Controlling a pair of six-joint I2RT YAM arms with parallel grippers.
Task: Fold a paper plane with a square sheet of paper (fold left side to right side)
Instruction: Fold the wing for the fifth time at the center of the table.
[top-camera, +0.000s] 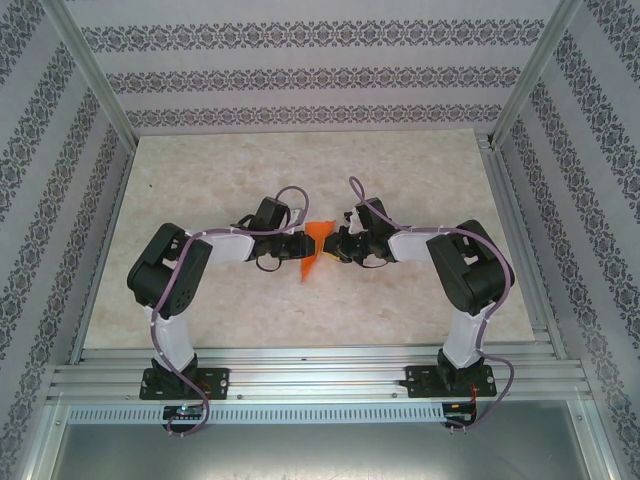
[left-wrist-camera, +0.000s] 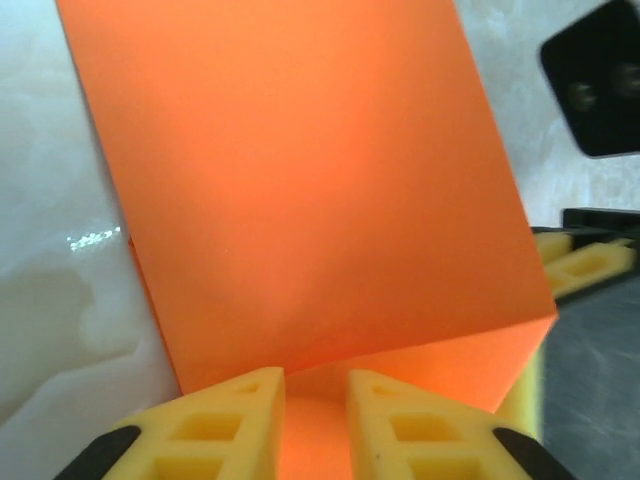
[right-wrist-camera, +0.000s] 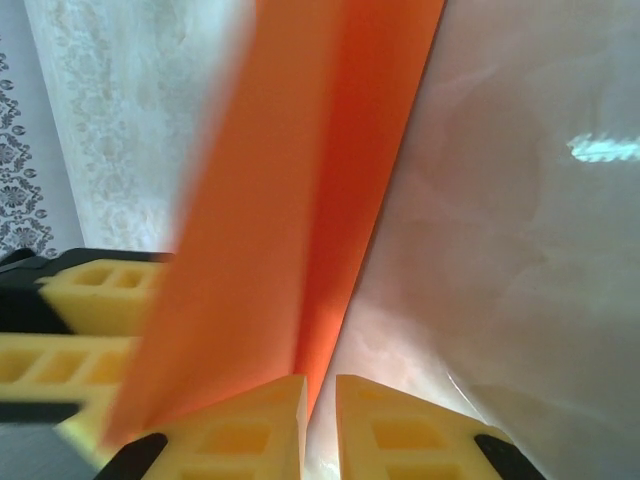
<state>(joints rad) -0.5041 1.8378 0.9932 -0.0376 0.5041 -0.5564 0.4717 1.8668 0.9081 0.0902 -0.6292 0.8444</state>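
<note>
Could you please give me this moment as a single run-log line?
step: folding orange paper | left gripper: jaws slightly apart at paper's edge | right gripper: at raised crease, grip unclear

Pale marbled table (top-camera: 420, 180), folded orange paper (top-camera: 314, 250) at centre

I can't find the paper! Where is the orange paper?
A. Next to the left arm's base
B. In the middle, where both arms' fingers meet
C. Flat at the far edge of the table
B: the orange paper sits in the middle of the table, right where the left fingers and right fingers meet.
</note>
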